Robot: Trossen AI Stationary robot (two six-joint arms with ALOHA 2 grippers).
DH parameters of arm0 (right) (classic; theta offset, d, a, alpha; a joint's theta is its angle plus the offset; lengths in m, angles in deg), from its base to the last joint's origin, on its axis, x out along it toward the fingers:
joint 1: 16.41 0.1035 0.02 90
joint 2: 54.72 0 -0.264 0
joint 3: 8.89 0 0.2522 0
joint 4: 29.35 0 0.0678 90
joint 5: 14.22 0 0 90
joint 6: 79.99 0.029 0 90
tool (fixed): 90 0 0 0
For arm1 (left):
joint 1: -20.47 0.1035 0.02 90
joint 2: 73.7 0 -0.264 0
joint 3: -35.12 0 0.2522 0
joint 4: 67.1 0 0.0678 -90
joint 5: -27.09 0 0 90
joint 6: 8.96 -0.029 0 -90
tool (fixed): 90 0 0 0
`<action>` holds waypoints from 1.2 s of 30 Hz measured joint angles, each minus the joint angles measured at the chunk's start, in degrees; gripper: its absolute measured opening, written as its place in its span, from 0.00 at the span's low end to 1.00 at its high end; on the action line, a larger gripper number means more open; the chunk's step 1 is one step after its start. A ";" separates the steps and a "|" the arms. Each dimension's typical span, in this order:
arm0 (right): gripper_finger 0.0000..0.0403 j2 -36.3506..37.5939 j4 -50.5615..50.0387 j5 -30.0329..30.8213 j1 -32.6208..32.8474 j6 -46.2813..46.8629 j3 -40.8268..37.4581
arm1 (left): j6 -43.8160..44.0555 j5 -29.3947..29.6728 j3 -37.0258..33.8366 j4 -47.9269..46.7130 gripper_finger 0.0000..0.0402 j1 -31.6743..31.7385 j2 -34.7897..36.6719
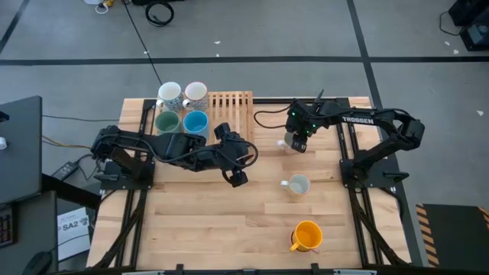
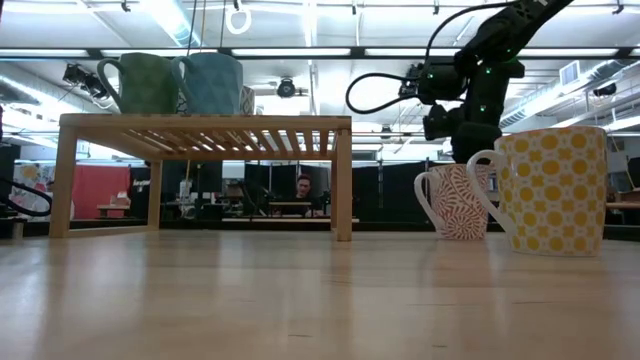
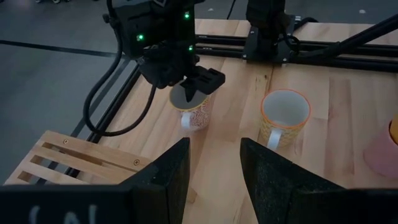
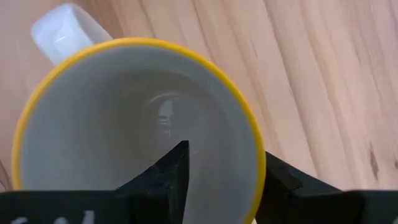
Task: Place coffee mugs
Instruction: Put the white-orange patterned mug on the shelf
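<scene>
A white patterned mug with a yellow rim stands upright on the table right of the wooden rack; it also shows in the low view. My right gripper points down over this mug, open, with one finger inside it and the other outside its wall. The mug's handle lies on the opposite side from the fingers. My left gripper hovers open and empty above the table's middle, in front of the rack.
Several mugs stand on the rack's left half; its right slats are bare. A yellow-dotted mug stands on the table nearer the front, and an orange mug near the front edge. Bare wood lies front left.
</scene>
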 joint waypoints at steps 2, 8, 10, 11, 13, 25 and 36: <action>0.32 0.00 0.00 0.00 0.00 -0.47 0.00 | 0.01 0.00 0.00 0.00 0.37 0.00 0.00; 0.18 0.00 0.02 0.01 0.00 -3.99 0.00 | 0.00 0.00 0.00 0.00 0.37 0.00 0.00; 0.11 0.00 -0.01 -0.13 0.00 -6.45 0.00 | 0.00 0.00 0.00 0.00 0.37 0.00 0.00; 0.09 0.03 -0.07 -0.13 0.00 -7.54 0.03 | 0.00 0.00 0.00 0.00 0.37 0.00 0.00; 0.08 0.07 -0.11 -0.28 0.00 -9.72 0.08 | 0.00 0.00 0.00 0.00 0.37 0.00 0.00; 0.11 0.03 -0.04 -9.75 0.77 -37.48 0.02 | -0.04 0.00 0.00 0.01 0.37 0.00 0.00; 0.11 0.09 0.34 -6.98 4.35 -51.26 0.11 | -0.13 0.00 0.00 0.00 0.37 -0.02 0.00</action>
